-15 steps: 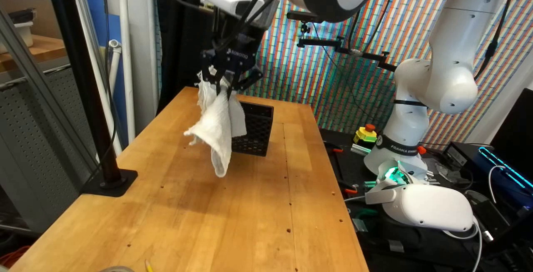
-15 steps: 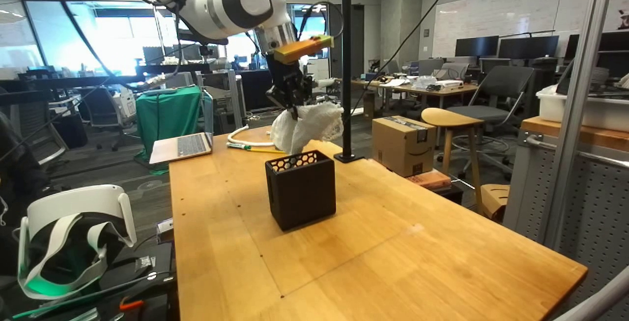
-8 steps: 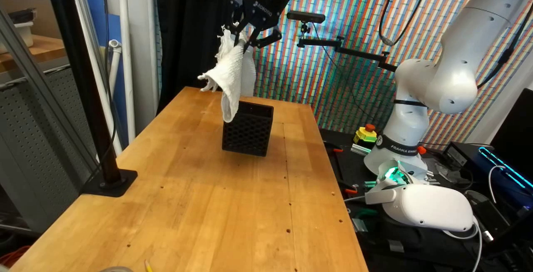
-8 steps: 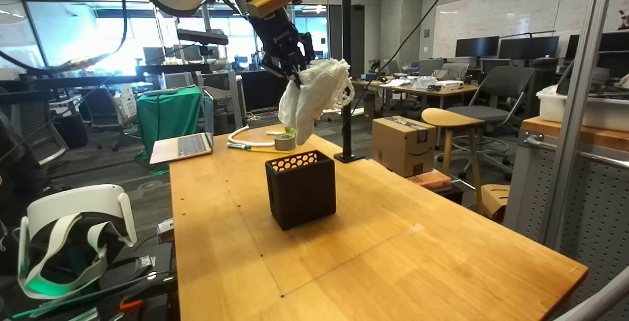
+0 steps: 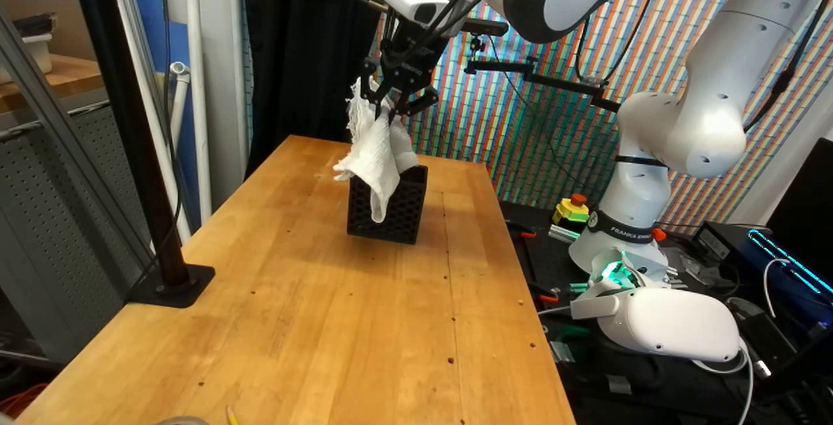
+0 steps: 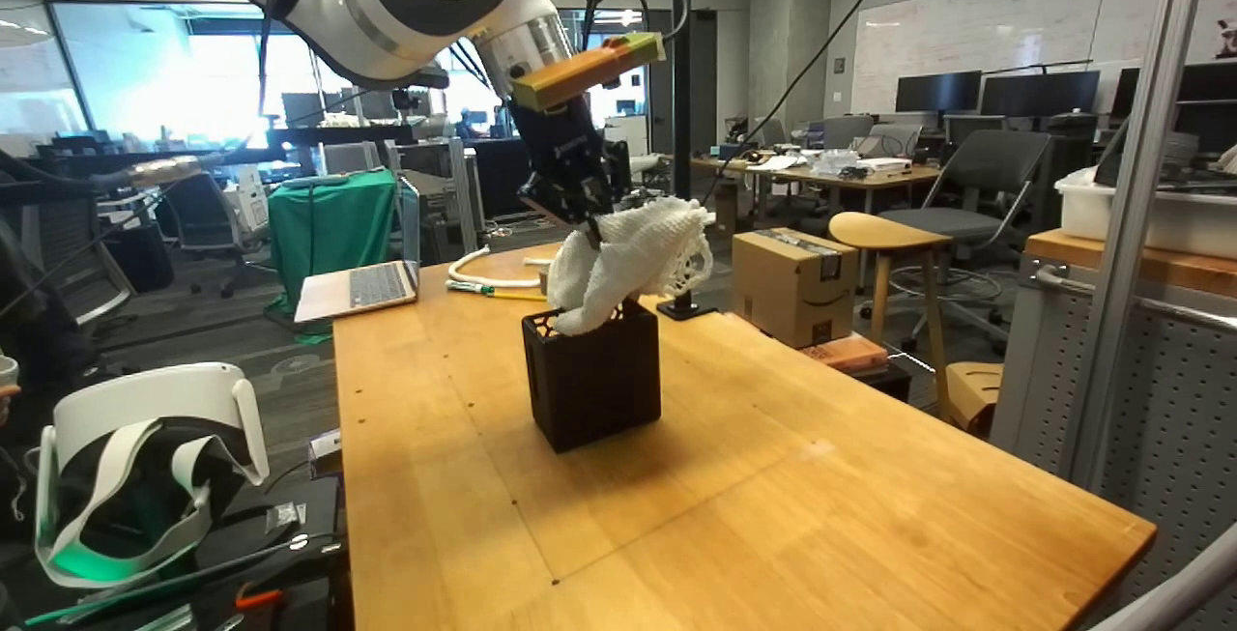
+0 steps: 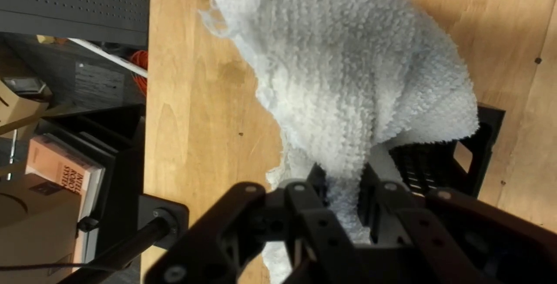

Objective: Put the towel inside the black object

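The hand [image 7: 343, 188] has the white towel [image 6: 633, 254] pinched between its fingers, a bunched fold caught there and the rest drooping loose. The cloth hangs at the top of the black bin [image 6: 594, 385], which stands upright on the wooden tabletop [image 6: 773, 515]; in an exterior view, a lower tip [image 5: 379, 207] dangles in front of the lattice side. Whether it touches the rim, I can't tell. A black post [image 5: 132, 119] rises at the tabletop's edge, apart from the bin.
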Robot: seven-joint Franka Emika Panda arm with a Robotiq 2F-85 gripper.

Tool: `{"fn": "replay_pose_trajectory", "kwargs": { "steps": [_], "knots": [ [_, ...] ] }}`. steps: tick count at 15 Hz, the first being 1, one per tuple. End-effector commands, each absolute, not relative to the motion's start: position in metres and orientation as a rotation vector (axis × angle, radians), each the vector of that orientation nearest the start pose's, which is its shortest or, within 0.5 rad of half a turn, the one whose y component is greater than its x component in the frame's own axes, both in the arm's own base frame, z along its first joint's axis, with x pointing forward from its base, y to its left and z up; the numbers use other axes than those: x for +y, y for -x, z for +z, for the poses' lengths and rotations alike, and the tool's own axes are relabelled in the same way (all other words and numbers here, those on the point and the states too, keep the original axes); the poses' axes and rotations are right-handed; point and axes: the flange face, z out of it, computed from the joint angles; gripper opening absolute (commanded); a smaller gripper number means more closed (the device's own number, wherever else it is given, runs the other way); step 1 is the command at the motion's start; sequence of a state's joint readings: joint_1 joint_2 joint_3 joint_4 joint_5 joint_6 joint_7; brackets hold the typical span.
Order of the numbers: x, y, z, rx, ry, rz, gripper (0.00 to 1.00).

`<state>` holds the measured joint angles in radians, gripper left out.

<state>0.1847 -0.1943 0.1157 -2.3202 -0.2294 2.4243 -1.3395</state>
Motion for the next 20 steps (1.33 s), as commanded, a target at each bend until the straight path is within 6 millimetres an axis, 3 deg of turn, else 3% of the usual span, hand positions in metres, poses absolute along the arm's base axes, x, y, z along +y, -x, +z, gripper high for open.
{"fn": "replay_pose_trajectory", "kwargs": {
  "steps": [1,6,10,14,20],
  "knots": [
    [0.143,-0.493,0.429,2.258,-1.760,0.221,0.16],
    [0.162,-0.486,0.391,2.407,-1.848,0.257,0.16],
    [0.173,-0.481,0.378,2.464,-1.869,0.237,0.16],
    [0.159,-0.477,0.383,2.422,-1.903,0.175,0.16],
    [0.121,-0.471,0.394,2.383,-1.915,-0.054,0.16]
  ]
}}
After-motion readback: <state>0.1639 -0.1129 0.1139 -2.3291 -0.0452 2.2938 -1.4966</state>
